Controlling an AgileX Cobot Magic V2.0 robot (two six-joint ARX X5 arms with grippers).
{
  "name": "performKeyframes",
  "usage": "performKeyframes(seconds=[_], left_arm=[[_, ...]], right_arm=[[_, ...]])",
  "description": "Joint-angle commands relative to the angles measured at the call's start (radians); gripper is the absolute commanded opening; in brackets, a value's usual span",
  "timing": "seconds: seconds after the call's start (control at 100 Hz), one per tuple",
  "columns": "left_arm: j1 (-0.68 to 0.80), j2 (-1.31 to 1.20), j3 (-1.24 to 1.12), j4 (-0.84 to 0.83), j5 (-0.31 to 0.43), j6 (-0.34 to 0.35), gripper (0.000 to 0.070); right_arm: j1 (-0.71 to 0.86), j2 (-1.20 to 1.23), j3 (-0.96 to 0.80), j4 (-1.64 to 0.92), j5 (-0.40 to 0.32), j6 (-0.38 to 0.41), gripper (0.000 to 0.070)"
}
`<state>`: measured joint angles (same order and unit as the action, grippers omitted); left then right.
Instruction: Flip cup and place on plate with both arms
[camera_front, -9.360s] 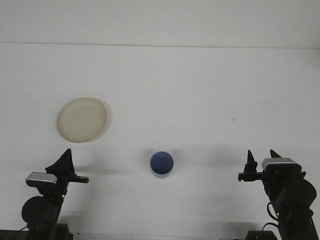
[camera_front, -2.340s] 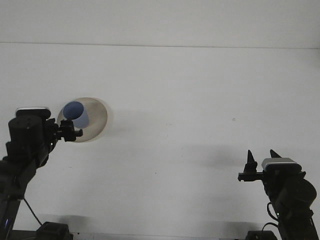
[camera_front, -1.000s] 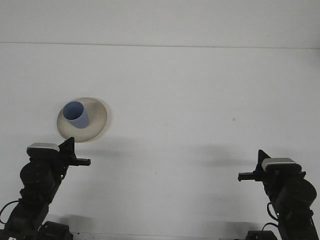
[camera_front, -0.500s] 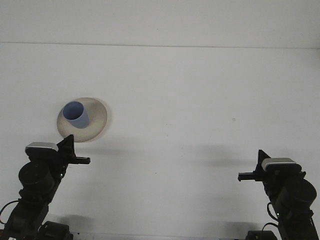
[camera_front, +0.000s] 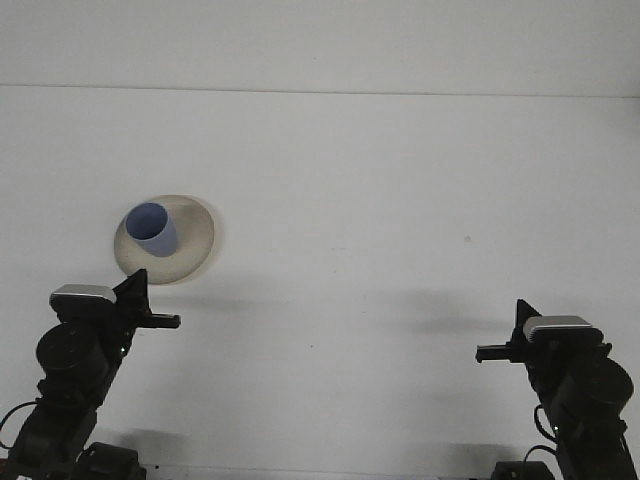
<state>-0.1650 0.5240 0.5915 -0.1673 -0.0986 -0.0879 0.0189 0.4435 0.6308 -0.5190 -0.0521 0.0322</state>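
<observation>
- A blue cup (camera_front: 152, 229) is seen standing on a cream plate (camera_front: 190, 240), set toward the plate's left side; the plate's right portion is left bare.
- The cup's open end is presented upward, so the cup is judged to be resting mouth-up on the plate.
- The plate is located on the left half of a white table (camera_front: 380, 200), well back from the near edge.
- The left gripper (camera_front: 140, 300) is found low at the left, just in front of the plate's near rim and apart from both plate and cup.
- Nothing is held by the left gripper. Its dark fingers are seen as a single narrow pointed shape with no gap visible between them, so they are recorded as closed together.
- The right gripper (camera_front: 508, 338) is found low at the right of the table, well apart from the plate and cup.
- Nothing is held by the right gripper. A single dark upright finger and a short bar pointing left are seen, with no gap between fingers, so it too is recorded as closed.
- Both arms are seen only in part, their bases being cut off by the lower edge of the front view.
- Faint shadows are cast on the table beside each arm.
</observation>
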Motion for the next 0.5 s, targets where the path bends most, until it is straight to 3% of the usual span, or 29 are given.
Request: performKeyframes(seconds=[0.0, 0.22, 0.49], left_arm=[[0.001, -0.019, -0.024, 0.053, 0.001, 0.018, 0.0011], [0.021, -0.147, -0.241, 0.291, 0.001, 0.051, 0.0011], [0.081, -0.341, -0.439, 0.299, 0.002, 0.05, 0.0011]], right_arm=[[0.0, 0.001, 0.003, 0.01, 0.0, -0.007, 0.0], [0.0, 0.001, 0.003, 0.01, 0.0, -0.007, 0.0], [0.0, 0.001, 0.003, 0.01, 0.0, -0.007, 0.0]])
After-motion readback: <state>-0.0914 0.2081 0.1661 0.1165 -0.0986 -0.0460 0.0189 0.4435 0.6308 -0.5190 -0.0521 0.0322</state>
